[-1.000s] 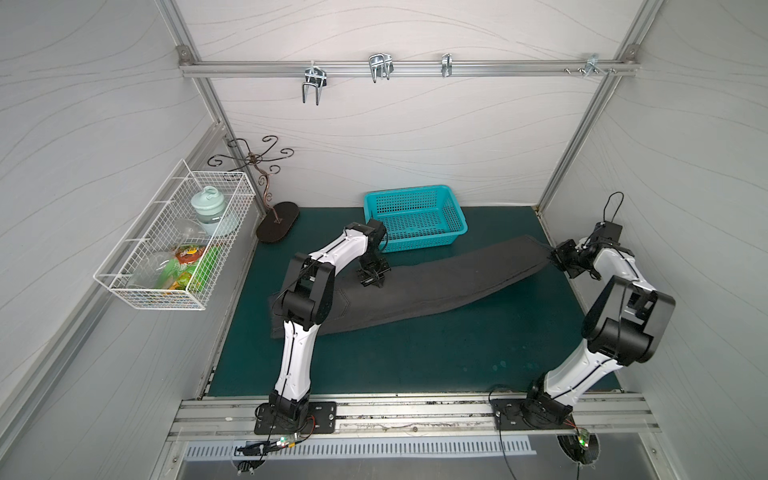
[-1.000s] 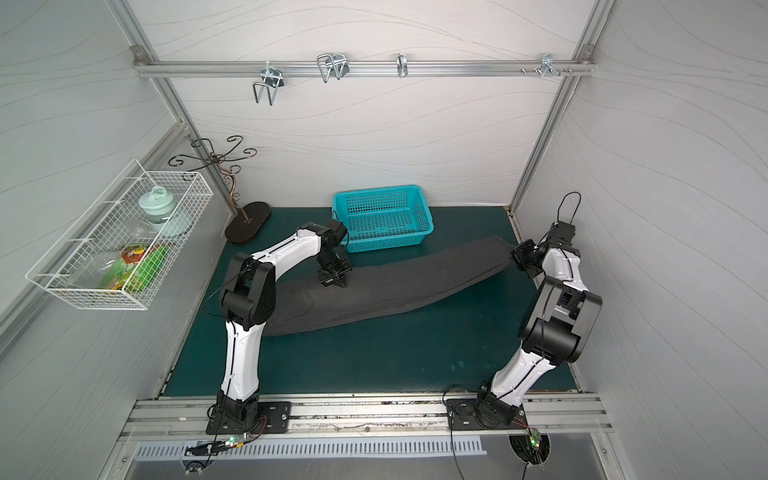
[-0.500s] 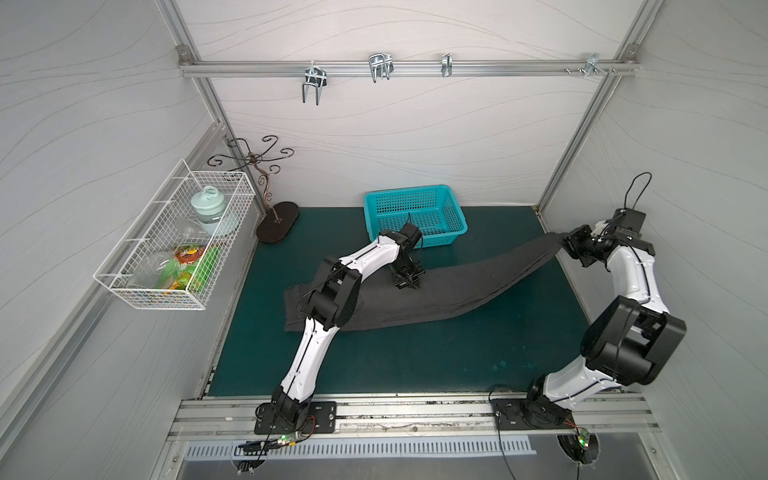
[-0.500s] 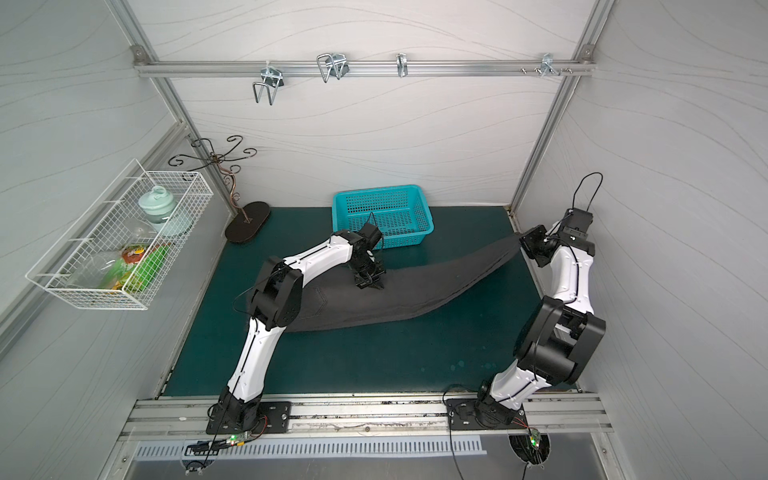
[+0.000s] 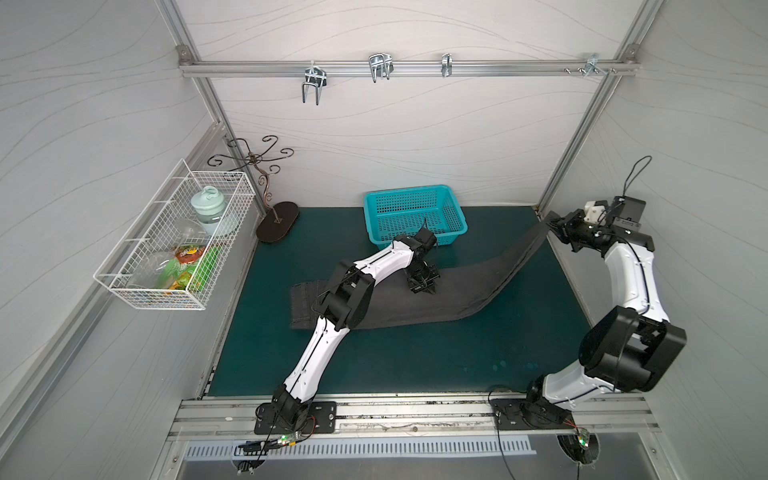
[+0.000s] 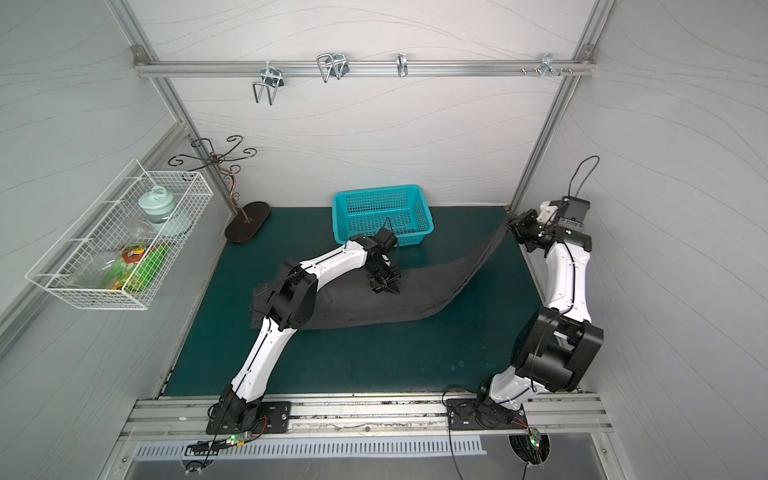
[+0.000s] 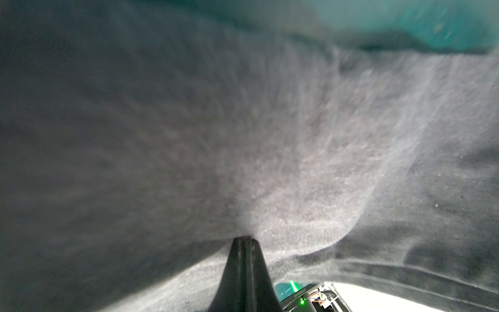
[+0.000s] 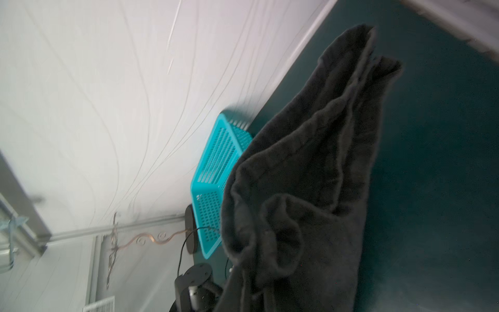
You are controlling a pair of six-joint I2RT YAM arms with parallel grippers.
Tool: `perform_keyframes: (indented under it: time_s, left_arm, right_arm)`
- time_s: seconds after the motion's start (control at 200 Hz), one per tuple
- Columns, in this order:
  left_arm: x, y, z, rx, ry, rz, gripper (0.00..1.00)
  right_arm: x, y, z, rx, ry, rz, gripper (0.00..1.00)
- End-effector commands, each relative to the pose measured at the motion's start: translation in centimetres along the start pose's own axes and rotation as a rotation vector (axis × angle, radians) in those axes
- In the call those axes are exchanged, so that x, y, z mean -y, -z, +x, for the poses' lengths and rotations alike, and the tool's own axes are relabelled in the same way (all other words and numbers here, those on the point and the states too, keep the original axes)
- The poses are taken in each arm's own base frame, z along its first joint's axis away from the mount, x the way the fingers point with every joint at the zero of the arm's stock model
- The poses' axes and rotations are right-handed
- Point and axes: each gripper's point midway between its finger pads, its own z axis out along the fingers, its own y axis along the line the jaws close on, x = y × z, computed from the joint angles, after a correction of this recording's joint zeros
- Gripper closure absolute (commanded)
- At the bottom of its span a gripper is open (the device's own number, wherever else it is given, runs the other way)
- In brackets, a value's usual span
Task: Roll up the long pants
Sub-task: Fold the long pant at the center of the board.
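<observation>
Across the green surface (image 5: 415, 365), before the teal basket (image 5: 399, 216), the long pants (image 5: 449, 299) lie mostly flat. The left claw (image 5: 424, 287) is clenched on their middle, seemingly anchoring them. The right claw (image 5: 555, 225) grips the leg ends aloft, probably pulling the cloth taut.

Matt, fuzzy cloth long pants (image 5: 415, 303); perforated glossy plastic basket (image 5: 413, 216); matt mat (image 5: 415, 365).

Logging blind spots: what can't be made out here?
- Left wrist view: blurred; dark charcoal-grey fabric pants fill it, so whether the shut left jaws pinch cloth is unclear.
- Right wrist view: right jaws hidden by the cloth; only the bunched cuff shows.
- Both top views: left arm's black elbow covers part of the waist end.
</observation>
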Motion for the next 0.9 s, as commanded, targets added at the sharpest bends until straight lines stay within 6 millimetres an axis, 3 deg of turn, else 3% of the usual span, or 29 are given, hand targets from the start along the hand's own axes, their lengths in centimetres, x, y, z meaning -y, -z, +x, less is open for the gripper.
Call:
perform_keyframes:
  time_s: [0.0,0.21,0.415,0.71,0.81,0.895]
  left_arm:
    - [1.1,1.8,0.3,0.018,-0.032,0.015,1.00]
    - [0.4,5.2,1.1,0.053,-0.038,0.025,1.00]
    - [-2.8,10.0,1.3,0.111,-0.024,-0.024,1.00]
    - [-15.9,17.3,3.5,0.198,0.120,-0.250,1.00]
    - [-19.9,18.9,4.6,0.210,0.166,-0.327,1.00]
    - [-22.1,19.2,5.1,0.206,0.198,-0.356,1.00]
  right_arm:
    - [-7.4,0.4,2.7,-0.052,0.142,-0.152,1.00]
    - [-14.1,-1.0,7.8,-0.156,0.270,-0.247,1.00]
    - [-17.9,-1.8,10.8,-0.216,0.332,-0.307,1.00]
    - [-20.5,-2.7,12.9,-0.266,0.358,-0.355,1.00]
    - [-21.2,-2.7,13.3,-0.274,0.366,-0.367,1.00]
    - [-21.8,-2.5,13.7,-0.278,0.374,-0.380,1.00]
